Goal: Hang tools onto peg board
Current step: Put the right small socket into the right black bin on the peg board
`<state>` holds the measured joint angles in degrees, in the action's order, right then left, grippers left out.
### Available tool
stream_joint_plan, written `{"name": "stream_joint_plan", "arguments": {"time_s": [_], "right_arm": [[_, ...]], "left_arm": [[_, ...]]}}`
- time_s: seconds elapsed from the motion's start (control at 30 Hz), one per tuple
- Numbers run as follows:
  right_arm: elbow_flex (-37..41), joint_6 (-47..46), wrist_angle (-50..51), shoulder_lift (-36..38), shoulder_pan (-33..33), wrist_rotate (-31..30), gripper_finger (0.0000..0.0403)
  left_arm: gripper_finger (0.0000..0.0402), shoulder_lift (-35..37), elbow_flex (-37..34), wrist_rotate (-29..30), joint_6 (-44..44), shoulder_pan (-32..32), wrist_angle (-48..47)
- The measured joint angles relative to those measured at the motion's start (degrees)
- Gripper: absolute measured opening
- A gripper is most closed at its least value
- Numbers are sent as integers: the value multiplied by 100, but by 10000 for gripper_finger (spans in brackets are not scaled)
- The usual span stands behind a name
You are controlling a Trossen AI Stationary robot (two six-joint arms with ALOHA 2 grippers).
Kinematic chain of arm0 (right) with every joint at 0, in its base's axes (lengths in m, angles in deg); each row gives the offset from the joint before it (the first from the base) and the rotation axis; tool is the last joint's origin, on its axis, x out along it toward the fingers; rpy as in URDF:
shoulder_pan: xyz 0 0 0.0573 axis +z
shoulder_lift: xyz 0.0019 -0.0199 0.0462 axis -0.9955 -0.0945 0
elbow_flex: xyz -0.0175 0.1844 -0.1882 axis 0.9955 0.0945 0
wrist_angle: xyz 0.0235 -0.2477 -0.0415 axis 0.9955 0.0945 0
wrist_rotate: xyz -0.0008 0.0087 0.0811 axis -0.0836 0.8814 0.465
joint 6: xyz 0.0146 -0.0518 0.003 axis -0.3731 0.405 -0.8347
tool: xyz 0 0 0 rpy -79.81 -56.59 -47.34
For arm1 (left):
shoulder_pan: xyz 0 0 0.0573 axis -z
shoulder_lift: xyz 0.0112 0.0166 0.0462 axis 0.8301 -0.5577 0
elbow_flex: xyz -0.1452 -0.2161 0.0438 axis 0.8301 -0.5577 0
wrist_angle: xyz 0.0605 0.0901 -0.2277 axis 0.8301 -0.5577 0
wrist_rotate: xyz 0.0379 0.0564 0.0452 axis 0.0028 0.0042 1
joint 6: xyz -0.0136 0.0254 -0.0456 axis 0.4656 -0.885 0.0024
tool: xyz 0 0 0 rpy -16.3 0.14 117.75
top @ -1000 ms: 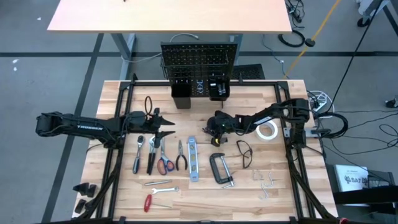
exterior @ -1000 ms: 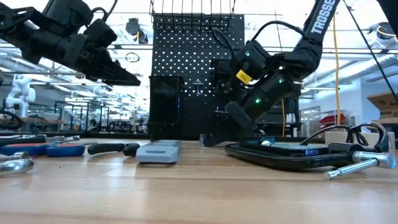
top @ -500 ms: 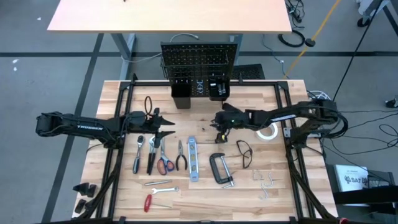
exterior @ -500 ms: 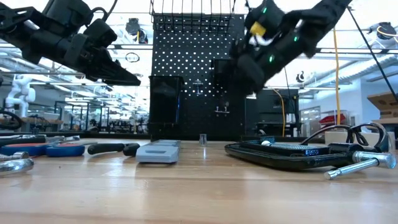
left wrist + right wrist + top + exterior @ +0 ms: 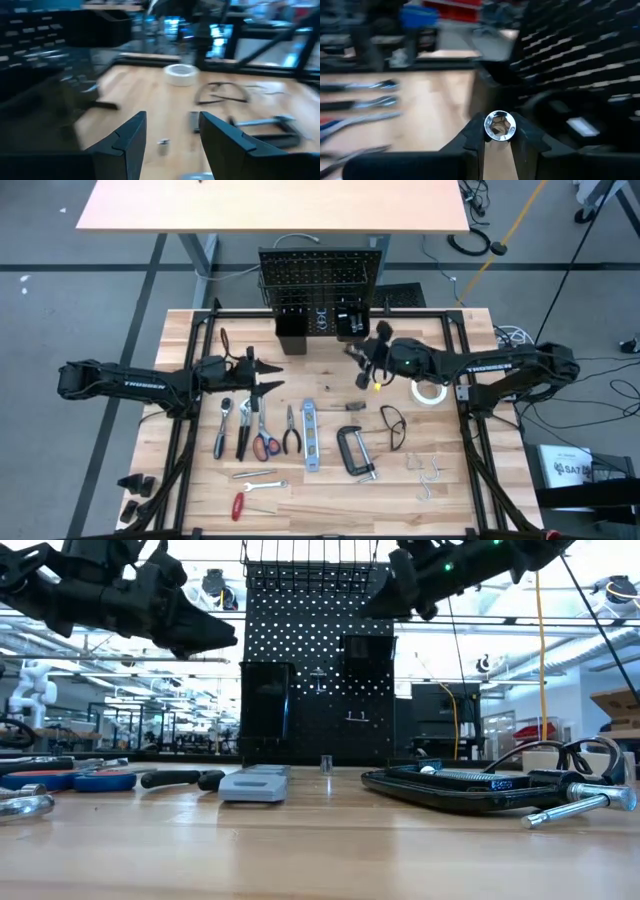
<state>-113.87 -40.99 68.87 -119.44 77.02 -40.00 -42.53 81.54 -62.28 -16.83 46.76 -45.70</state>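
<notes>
Right gripper [image 5: 499, 131]: jaws narrow, clamping socket [image 5: 499, 124], raised near peg board [image 5: 320, 278]. Left gripper [image 5: 170, 135]: jaws wide, empty, waiting above tools [image 5: 262, 430]. Step: carrying socket to board. Next: align, place.

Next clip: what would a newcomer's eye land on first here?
The right gripper, raised near the peg board, pinches a shiny hex socket between its fingers. The left gripper hovers open above a row of tools laid out on the left half of the table. A black C-clamp and glasses lie to the right.
</notes>
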Motion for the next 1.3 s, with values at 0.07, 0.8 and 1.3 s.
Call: {"name": "stream_joint_plan", "arguments": {"time_s": [0.07, 0.8, 1.3], "right_arm": [[0, 42, 9, 61, -89, -262, 56], [-1769, -169, 2477, -451, -1078, 126, 56], [-2184, -34, 2673, -1008, -1138, 140, 127]], "left_arm": [[180, 0, 0, 388, -2, 0, -16], [180, 2, 0, 1731, 144, -1, -132], [180, 2, 0, 1660, 107, 0, -194]]}}
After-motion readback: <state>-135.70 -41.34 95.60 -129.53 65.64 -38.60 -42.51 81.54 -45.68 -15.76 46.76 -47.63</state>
